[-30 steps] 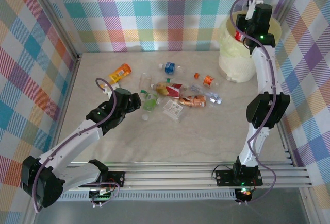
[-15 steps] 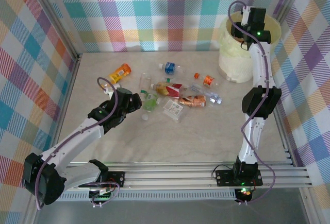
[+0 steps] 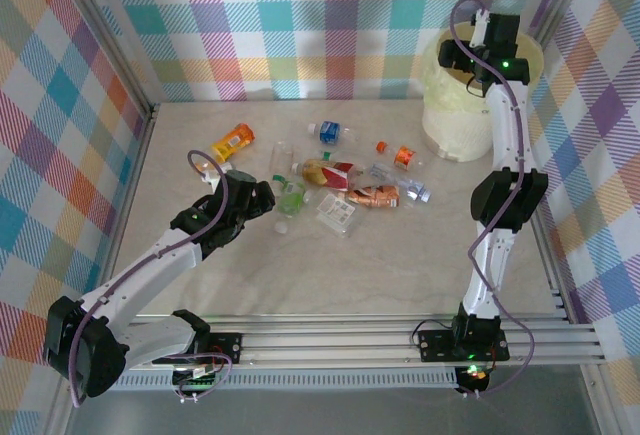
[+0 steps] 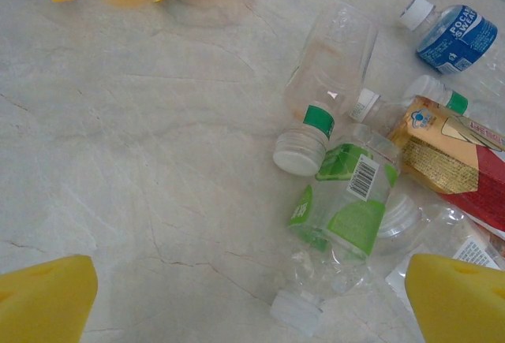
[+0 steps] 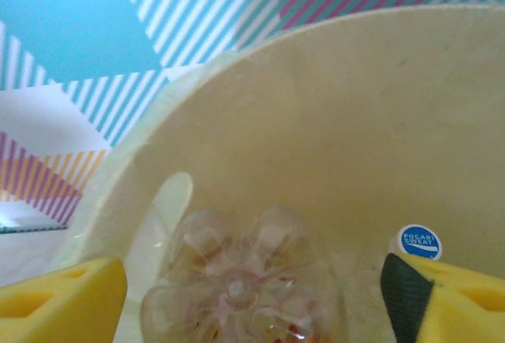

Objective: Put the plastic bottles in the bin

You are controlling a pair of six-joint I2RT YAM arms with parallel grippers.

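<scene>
Several plastic bottles lie in a pile mid-table: an orange one (image 3: 233,141), a blue-labelled one (image 3: 328,132), a green-labelled one (image 3: 291,195) and an orange-labelled one (image 3: 373,196). My left gripper (image 3: 262,198) hovers open at the pile's left edge. In the left wrist view the green-labelled bottle (image 4: 347,209) lies just ahead of the open left gripper (image 4: 252,303), nearer its right finger. My right gripper (image 3: 480,40) stands open over the cream bin (image 3: 455,120). A clear bottle (image 5: 245,280) hangs bottom-up between the spread fingers, touching neither, inside the bin (image 5: 355,122).
A blue-capped bottle (image 5: 418,242) lies in the bin. The green-labelled bottle has a white cap (image 3: 282,226) on its neck, and an orange cap (image 3: 381,146) sits near the pile. Checked walls close in the table, with an aluminium frame along the near edge. The near half of the table has free room.
The right gripper has opened over the bin and let go of the clear bottle; its wrist shifted slightly. The left arm has hardly moved.
</scene>
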